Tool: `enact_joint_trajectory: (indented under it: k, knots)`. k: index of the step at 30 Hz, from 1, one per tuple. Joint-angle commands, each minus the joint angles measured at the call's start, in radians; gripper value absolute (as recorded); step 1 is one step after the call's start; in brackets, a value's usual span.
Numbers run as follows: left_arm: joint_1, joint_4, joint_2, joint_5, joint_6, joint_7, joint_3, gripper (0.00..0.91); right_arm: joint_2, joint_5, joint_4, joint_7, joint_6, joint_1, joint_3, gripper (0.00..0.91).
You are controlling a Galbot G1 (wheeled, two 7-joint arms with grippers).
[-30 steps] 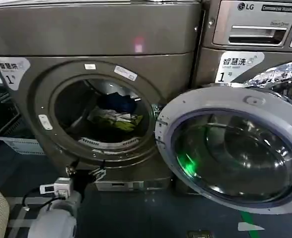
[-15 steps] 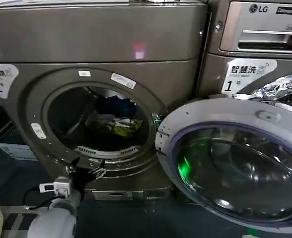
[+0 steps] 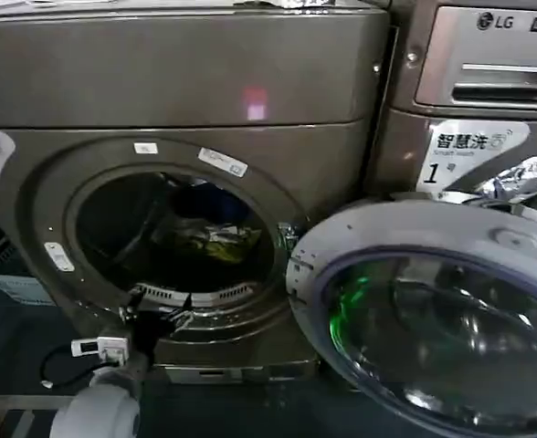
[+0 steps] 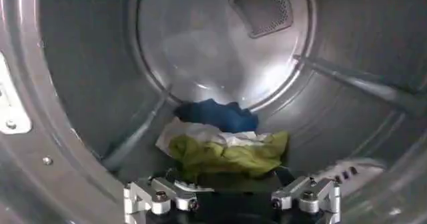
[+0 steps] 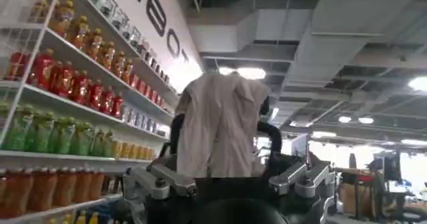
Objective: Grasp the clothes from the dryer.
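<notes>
At the porthole's lower rim of the dryer (image 3: 186,82), the left tool (image 3: 156,315) hovers with jaws spread wide and empty. The clothes (image 4: 223,142) lie heaped on the drum floor beyond it. The right tool (image 5: 230,182) points toward shelves, gripping pale cloth.

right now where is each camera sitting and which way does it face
Head view: high on the robot, facing down at the dryer with its door open; left gripper at the porthole's lower rim.
Left wrist view: faces into the drum at the clothes; own open fingers show.
Right wrist view: faces shelves of bottles; right gripper holds beige cloth.
Head and left wrist views share the clothes.
</notes>
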Motion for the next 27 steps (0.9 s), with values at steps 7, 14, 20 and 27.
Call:
enact_joint_trajectory:
  k: [7,14,20,27]
  knots:
    - [0.003,0.014,0.001,0.018,0.036,-0.01,0.004,0.907,0.002,0.0,-0.002,-0.001,0.001,-0.001,0.0,0.907]
    - [-0.011,0.025,0.0,0.032,0.026,-0.009,0.006,0.907,0.003,-0.001,-0.004,0.005,0.013,-0.002,-0.001,0.907]
    - [-0.109,0.094,-0.003,0.104,-0.028,-0.02,0.024,0.907,0.019,-0.001,0.004,0.004,0.029,0.0,-0.009,0.907]
    - [-0.29,0.308,0.013,0.121,-0.095,-0.024,0.013,0.907,0.038,-0.001,0.018,-0.002,0.048,0.005,-0.015,0.907]
